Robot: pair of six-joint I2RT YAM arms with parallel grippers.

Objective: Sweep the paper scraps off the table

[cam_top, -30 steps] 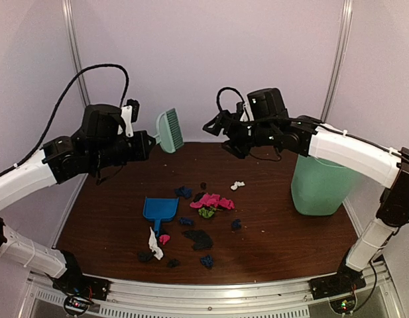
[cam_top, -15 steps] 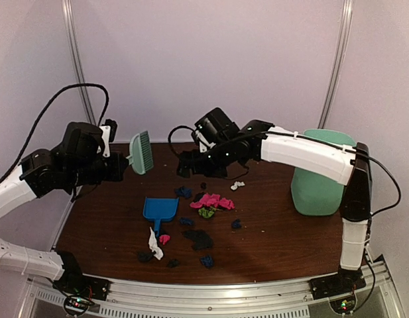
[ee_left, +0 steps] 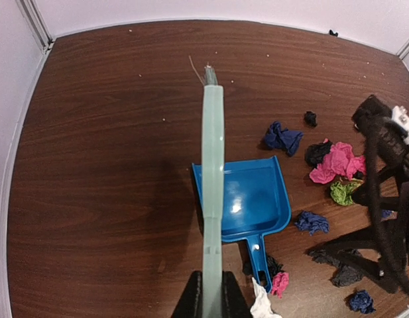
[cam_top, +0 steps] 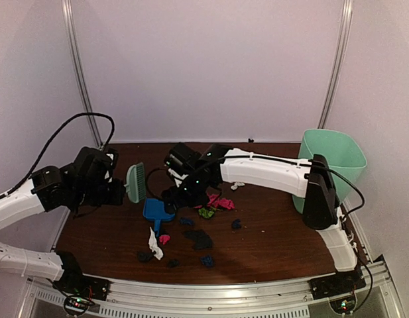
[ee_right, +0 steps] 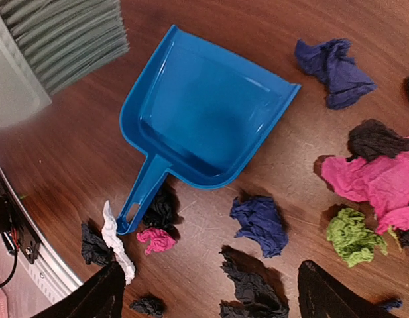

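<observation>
Now, your scraps (cam_top: 199,238): scattered beside dustpan (cam_top: 156,209), no single axis.
left gripper (ee_left: 211,301): clamped on brush (ee_left: 212,165).
right gripper (ee_right: 211,270): spread, above dustpan.

Small crumpled paper scraps (ee_right: 366,182) in pink, dark blue, black, green and white lie scattered across the near middle of the dark reddish-brown wood-grain desk (ee_left: 105,165). The pink ones are bunched together.

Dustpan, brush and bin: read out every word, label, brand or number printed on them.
None: no text, label, brand or number shows on the blue dustpan, the brush or the green bin in any view.
</observation>
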